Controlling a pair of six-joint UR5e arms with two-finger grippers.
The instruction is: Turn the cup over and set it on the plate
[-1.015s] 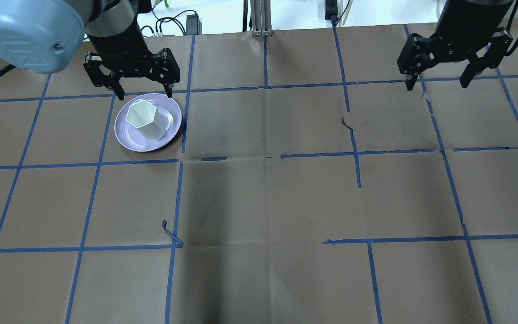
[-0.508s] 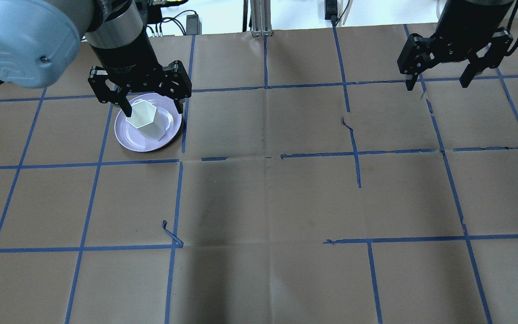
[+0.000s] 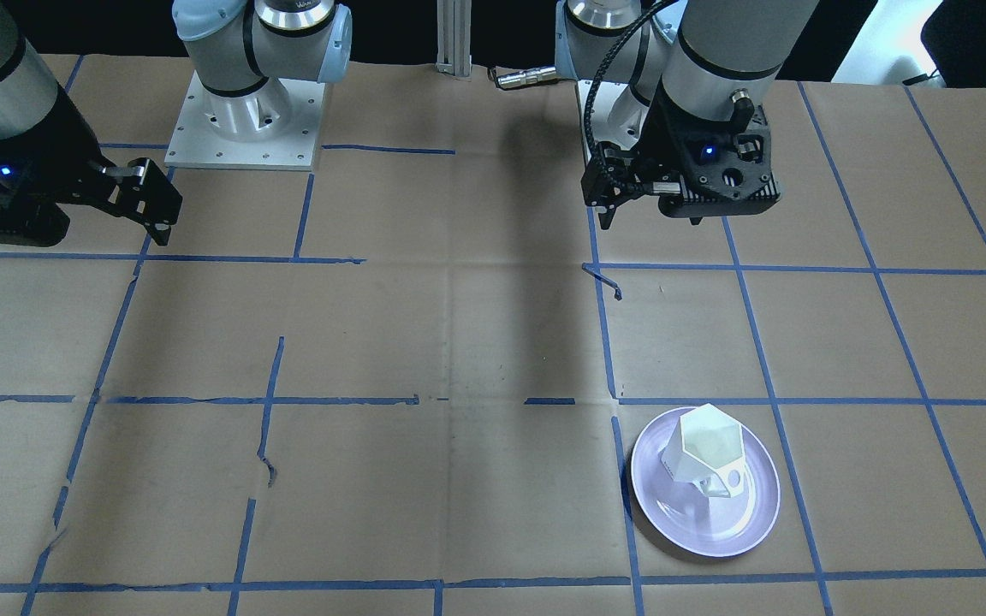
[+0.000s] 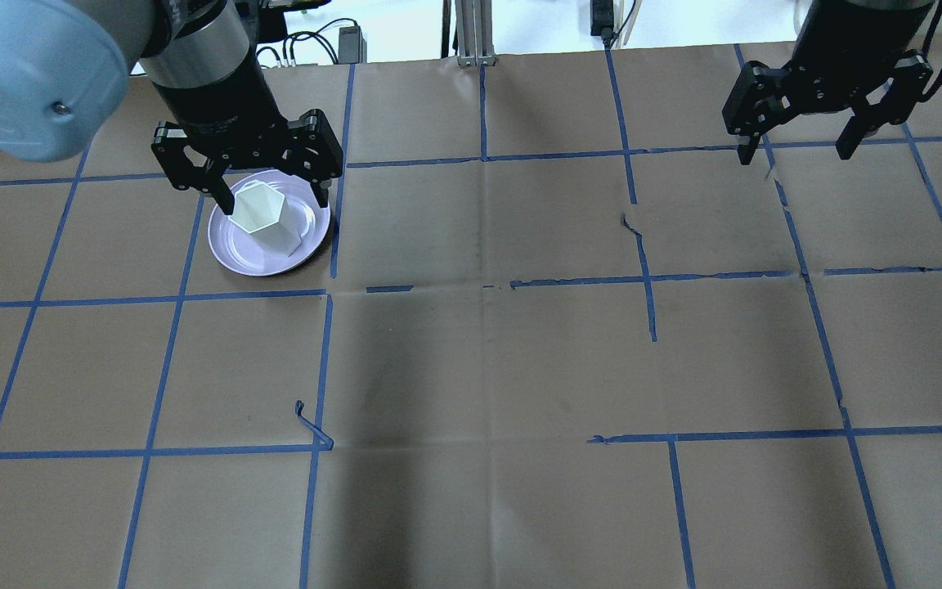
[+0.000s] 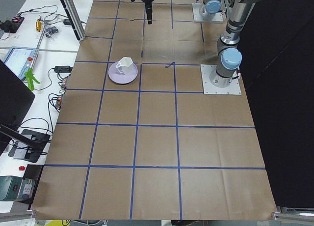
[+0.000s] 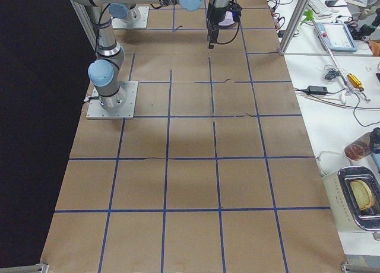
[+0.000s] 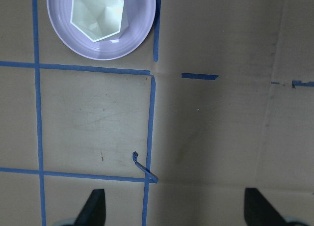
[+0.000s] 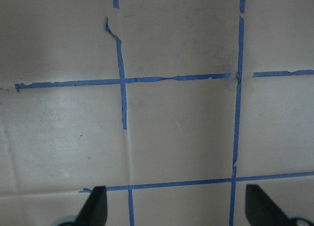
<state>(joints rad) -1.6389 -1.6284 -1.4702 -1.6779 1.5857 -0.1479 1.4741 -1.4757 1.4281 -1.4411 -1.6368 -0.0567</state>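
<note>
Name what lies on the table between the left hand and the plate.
The left wrist view shows only blue tape lines and one curled tape scrap on brown paper between the left hand and the plate.

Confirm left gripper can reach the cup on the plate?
Probably yes. The left gripper is open, raised on the robot's side of the cup, which stands mouth-up on the plate; nothing lies between.

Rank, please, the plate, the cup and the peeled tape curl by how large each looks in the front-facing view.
1. plate, largest
2. cup, standing on it
3. tape curl, clearly smallest
</note>
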